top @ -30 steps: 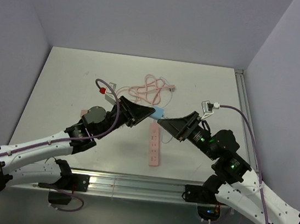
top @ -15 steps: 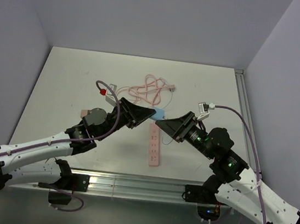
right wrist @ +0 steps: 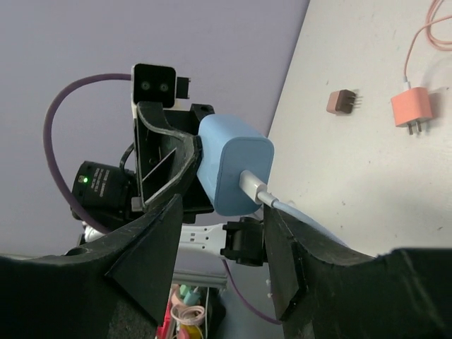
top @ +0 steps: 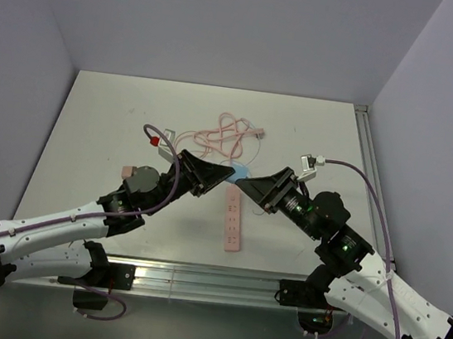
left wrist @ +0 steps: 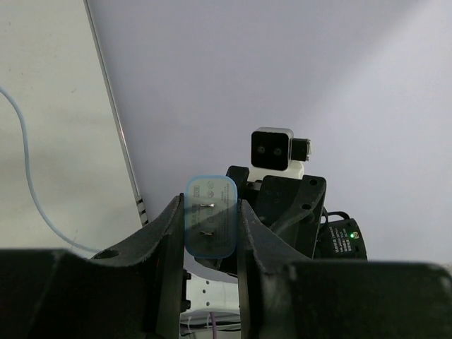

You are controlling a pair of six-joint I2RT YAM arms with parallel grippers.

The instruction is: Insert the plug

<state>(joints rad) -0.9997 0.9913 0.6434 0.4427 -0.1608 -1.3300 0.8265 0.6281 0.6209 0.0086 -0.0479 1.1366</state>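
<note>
A light blue plug (top: 241, 171) with a pale blue cable is held above the table, over the far end of the pink power strip (top: 234, 221). My left gripper (top: 230, 173) is shut on the plug; in the left wrist view the plug (left wrist: 210, 224) sits between the fingers with its two prongs facing the camera. My right gripper (top: 243, 185) is open, tip to tip with the left one. In the right wrist view the plug (right wrist: 233, 166) and its cable (right wrist: 300, 214) lie just ahead of the spread right gripper (right wrist: 224, 212), which does not touch them.
A pink cable (top: 231, 132) lies coiled on the far middle of the table. A pink charger (right wrist: 412, 107) and a small brown adapter (right wrist: 343, 102) lie on the table. A red connector (top: 155, 137) sits left of the left gripper.
My right gripper has moved left, closer to the plug and the left gripper. The left gripper has stayed in place, still holding the plug.
</note>
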